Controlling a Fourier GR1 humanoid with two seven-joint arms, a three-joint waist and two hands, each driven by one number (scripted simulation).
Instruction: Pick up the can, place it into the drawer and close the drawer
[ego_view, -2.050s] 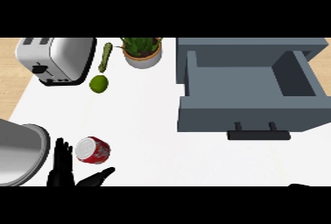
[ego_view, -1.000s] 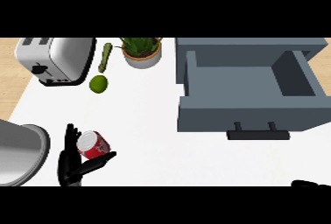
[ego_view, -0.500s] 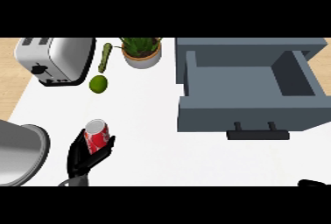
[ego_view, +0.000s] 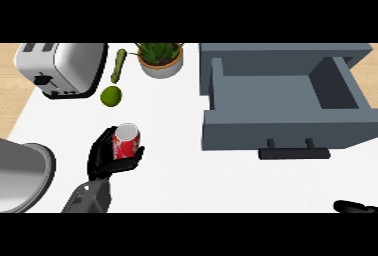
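Observation:
My left hand is curled round a red can with a silver top, held a little above the white counter at the left. The can leans slightly, top pointing away from me. The grey drawer stands pulled out at the right, its inside bare, with a dark handle on its front. The can is well to the left of the drawer's front. Only a bit of my right hand shows at the lower right edge.
A toaster stands at the back left, with a green lime, a cucumber and a potted plant beside it. A large metal pot's rim lies at the left edge, close to my left forearm.
My left hand closed round the can, lifted it and carried it away from me and slightly to the right. The right hand stayed at the lower right edge.

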